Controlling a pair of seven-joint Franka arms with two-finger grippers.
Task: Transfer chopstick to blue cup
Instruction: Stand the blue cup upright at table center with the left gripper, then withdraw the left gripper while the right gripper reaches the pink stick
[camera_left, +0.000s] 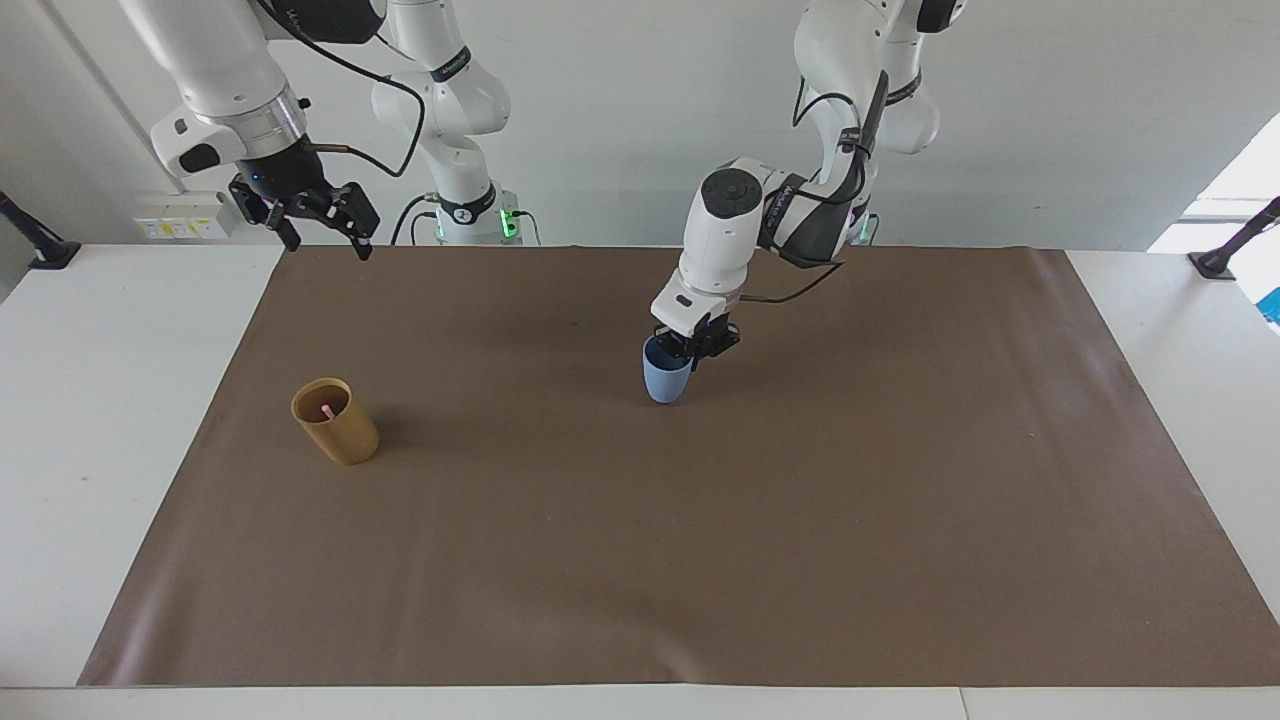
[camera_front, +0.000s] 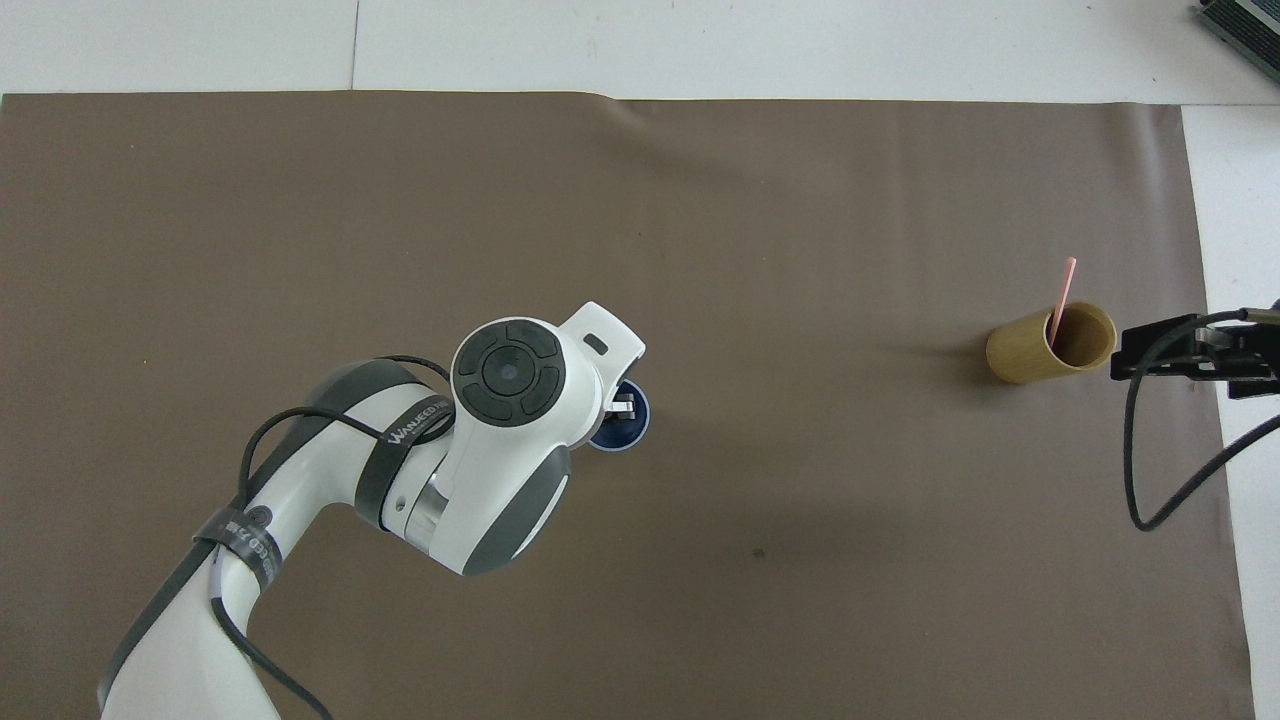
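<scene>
- left gripper (camera_left: 693, 348) clamped on the rim of the blue cup (camera_left: 667, 376) — one finger inside the cup, one outside
- blue cup hangs upright from that grip over the middle of the brown mat (camera_left: 700, 560); can't tell whether its base touches the mat or sits just above it
- overhead view: left arm's wrist covers most of the cup, only part of the dark blue inside (camera_front: 622, 430) shows
- chopstick (camera_front: 1063, 296) stands in the tan cup (camera_front: 1040, 348), leaning on the rim, pink top end poking out above it
- facing view shows only the pink tip (camera_left: 327, 410) inside the tan cup's (camera_left: 337, 423) mouth
- tan cup sits upright on the mat at the right arm's end of the desk (camera_left: 90, 400), well apart from the blue cup
- right gripper (camera_left: 318, 228) waits up in the air over the tan cup's end of the mat — fingers spread wide, holding nothing
- in the overhead view the right gripper (camera_front: 1165, 356) sits just beside the tan cup but is raised, not touching it
- black cable (camera_front: 1140, 470) loops down from the right gripper over the mat edge
</scene>
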